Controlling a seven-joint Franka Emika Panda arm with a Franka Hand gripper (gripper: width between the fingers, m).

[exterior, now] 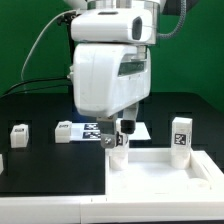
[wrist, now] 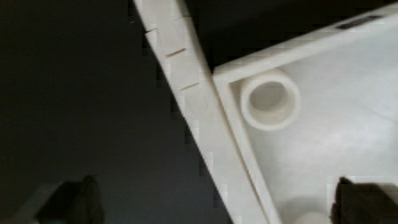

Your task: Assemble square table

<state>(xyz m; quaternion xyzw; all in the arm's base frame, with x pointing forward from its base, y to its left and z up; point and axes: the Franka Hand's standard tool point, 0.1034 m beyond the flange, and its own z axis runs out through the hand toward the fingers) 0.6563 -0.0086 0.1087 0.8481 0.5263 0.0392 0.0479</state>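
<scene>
The white square panel (exterior: 165,172) lies at the front, toward the exterior view's right, with its raised rim up. In the wrist view its near corner shows a round socket (wrist: 267,101). My gripper (exterior: 120,140) hangs low over that corner. It is open and empty (wrist: 217,203), and its dark fingertips (wrist: 75,200) stand on either side of the white rim. One tagged block leg (exterior: 180,137) stands upright on the panel at the exterior view's right. Two more legs (exterior: 19,133) (exterior: 66,132) lie on the black table at the left.
The marker board (exterior: 97,129) lies on the table behind my gripper. A white wall strip (wrist: 192,90) runs along the panel's right edge and along the table front (exterior: 60,205). The bulky arm hides the middle of the scene. A green backdrop stands behind.
</scene>
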